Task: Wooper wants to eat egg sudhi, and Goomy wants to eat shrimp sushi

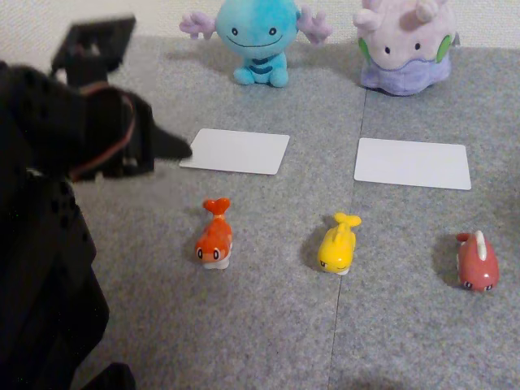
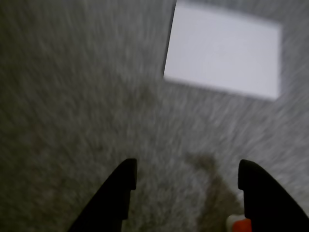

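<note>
A: End effector (image 2: 186,176) status: two black fingers (image 2: 118,193) spread wide apart in the wrist view, nothing between them. Grey carpet-like worktop (image 2: 72,96) fills the gap; the view is blurred. A white rectangular card (image 2: 223,55) lies in the upper right of that frame, and a small orange and white scrap sits at the bottom edge beside the right-hand finger.

B: Position of the arm in the other view?

A: The black arm (image 1: 49,244) takes up the left side of the frame. Its pointed tip reaches toward the left edge of the left white card (image 1: 236,151).

B: Locations of the task items?

A: The light blue round plush Wooper (image 1: 257,39) sits at top centre, behind the left card. The pale lilac blob-shaped plush Goomy (image 1: 406,47) sits at the upper right, behind the right white card (image 1: 413,163). Both cards are bare. The bright orange fish-shaped shrimp sushi (image 1: 215,237) stands on the worktop below the left card, left of centre. The yellow fish-shaped egg sudhi (image 1: 339,245) stands near frame centre, on the seam between worktop panels. A dark red fish-shaped figure (image 1: 477,263) stands at the right. All three figures are in one row, well apart from each other and from the end effector.
</note>
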Robot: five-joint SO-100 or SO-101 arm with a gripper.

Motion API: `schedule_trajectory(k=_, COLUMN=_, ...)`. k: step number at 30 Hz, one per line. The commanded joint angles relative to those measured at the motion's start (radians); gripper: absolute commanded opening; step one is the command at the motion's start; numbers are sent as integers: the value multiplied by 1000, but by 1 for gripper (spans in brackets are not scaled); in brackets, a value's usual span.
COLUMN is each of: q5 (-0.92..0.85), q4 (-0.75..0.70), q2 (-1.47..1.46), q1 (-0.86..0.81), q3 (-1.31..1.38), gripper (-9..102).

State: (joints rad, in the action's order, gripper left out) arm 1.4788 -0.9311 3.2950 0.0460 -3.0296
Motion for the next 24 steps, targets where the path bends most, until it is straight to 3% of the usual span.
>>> schedule_trajectory(k=1, q5=-8, q4=-21, q2=-8, q1=-41, q3=137, gripper=25)
schedule_trajectory(k=10, q5=-83, q4=-167, q2=-348, q1=-163, q3=551, gripper=25)
schedule_trajectory(k=15, q5=-156, q4=-365, q2=-627, q1=-316, q3=830, gripper=25)
schedule_trajectory(k=19, q5=-321, q4=-505, q2=-845, q1=-488, q3=994, gripper=25)
schedule_trajectory(k=24, q5=-465, q4=-439, q2=-1117, q1=-667, q3=1025, gripper=25)
